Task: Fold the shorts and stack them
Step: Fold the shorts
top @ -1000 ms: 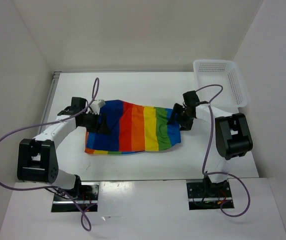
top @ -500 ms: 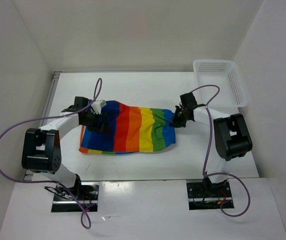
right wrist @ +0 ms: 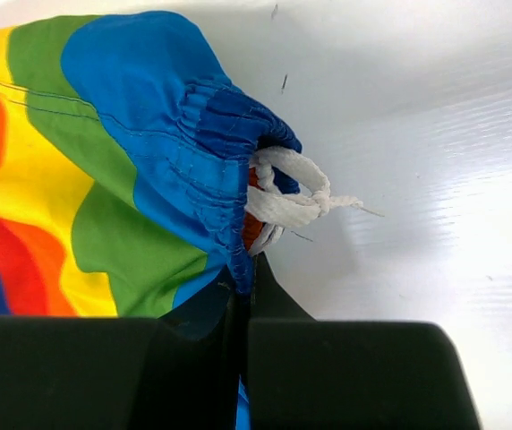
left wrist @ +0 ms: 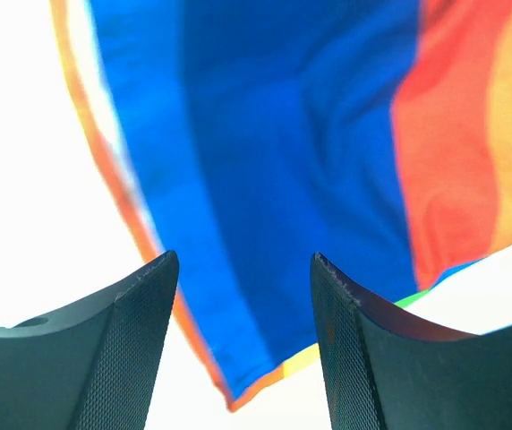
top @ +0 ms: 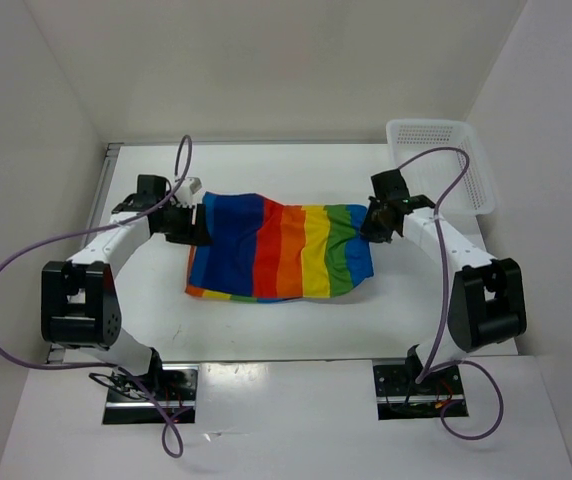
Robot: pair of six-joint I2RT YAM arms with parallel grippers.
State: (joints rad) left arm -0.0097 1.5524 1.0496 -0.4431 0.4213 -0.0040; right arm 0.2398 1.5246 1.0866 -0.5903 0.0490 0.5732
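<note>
Two ends, one held. Shorts point(top: 281, 250) stretched left to right across mid-frame. Right gripper point(top: 373, 228) clamped on waistband point(right wrist: 216, 152) at right end; left gripper point(top: 198, 226) spread wide, gripping nothing, just beside blue left edge, nearest for that corner.

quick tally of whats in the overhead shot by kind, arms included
rainbow-striped thin fabric shorts: 1
white plastic mesh basket: 1
black-and-white robot arms: 2 (left arm, right arm)
total: 4
</note>
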